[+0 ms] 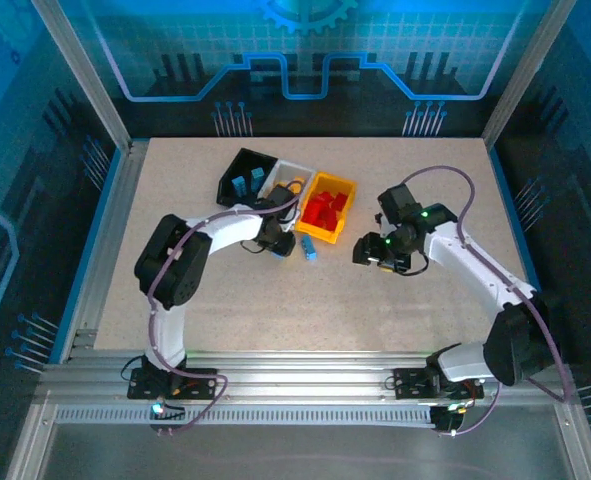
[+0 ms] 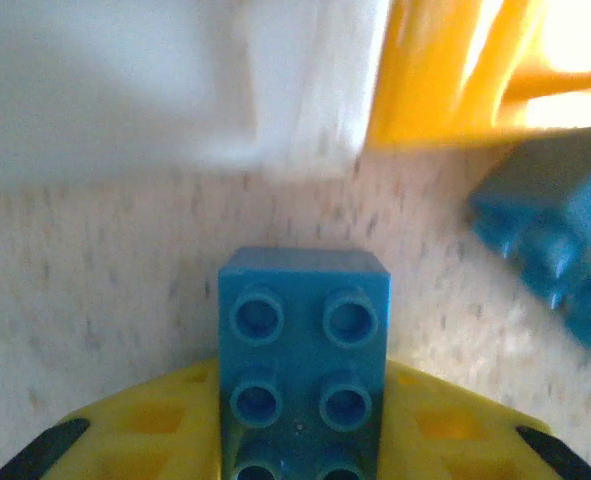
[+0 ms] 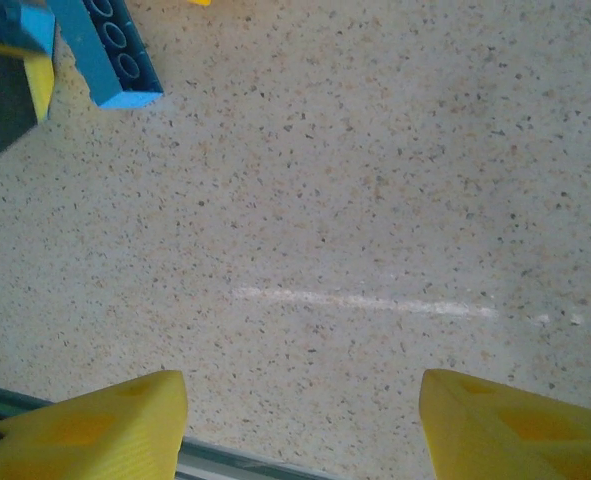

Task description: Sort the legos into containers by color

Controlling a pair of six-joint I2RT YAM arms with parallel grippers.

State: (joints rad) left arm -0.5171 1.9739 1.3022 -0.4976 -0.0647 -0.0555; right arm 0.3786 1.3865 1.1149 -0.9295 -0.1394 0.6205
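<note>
Inside the left hand (image 2: 302, 430), clamped: blue lego (image 2: 303, 320), low over the surface (image 2: 105, 280). Ahead-left, white bin (image 2: 175, 90); ahead-right, yellow bin (image 2: 445, 80). Second blue lego (image 2: 555, 240) just right. Right hand (image 3: 300, 430): fingers apart above the surface.

Three joined containers at the back of the worktop (image 1: 225, 300): black bin (image 1: 247, 160) with blue legos (image 1: 240, 185), white bin (image 1: 287, 170) with a yellow-orange lego (image 1: 297, 184), yellow bin (image 1: 317, 236) with red legos (image 1: 325, 208). Loose blue lego (image 1: 307, 248) just in front of the yellow bin. Left gripper (image 1: 278, 238) beside it, near the white bin. Right gripper (image 1: 367, 255) over bare worktop, right of the bins.
</note>
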